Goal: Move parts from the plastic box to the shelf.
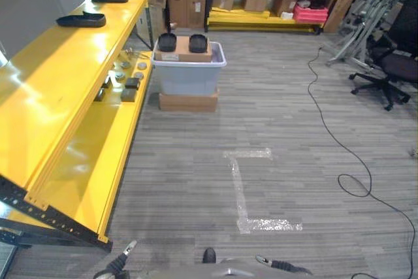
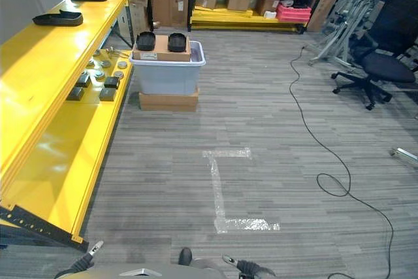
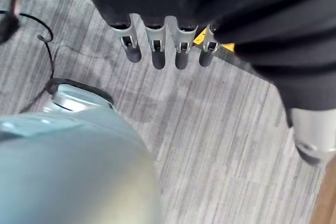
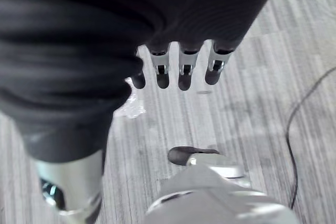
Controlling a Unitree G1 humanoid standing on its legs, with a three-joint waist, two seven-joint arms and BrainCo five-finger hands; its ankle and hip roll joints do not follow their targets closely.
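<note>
Yellow shelf (image 1: 72,102) runs down the left of the frame, with small dark and round parts (image 1: 127,82) already on its lower level and two black trays (image 1: 81,19) on top. My box (image 1: 189,73) sits upper centre on a cardboard carton (image 1: 188,102), well away from me, carrying a brown package with two black parts (image 1: 182,43) on it.

Both my hands hang low and hold nothing: my left hand (image 3: 157,45) has straight, relaxed fingers over bare floor, and my right hand (image 4: 181,69) looks the same.

I judge the step is the approach. To do it well I should walk up to the box's near side, stop with the shelf within reach on my left, and lift only then.

Eye views give me the box, shelf, taped floor mark (image 1: 245,187) and office chair (image 1: 392,73); the wrist views give what those lack, the finger posture.
</note>
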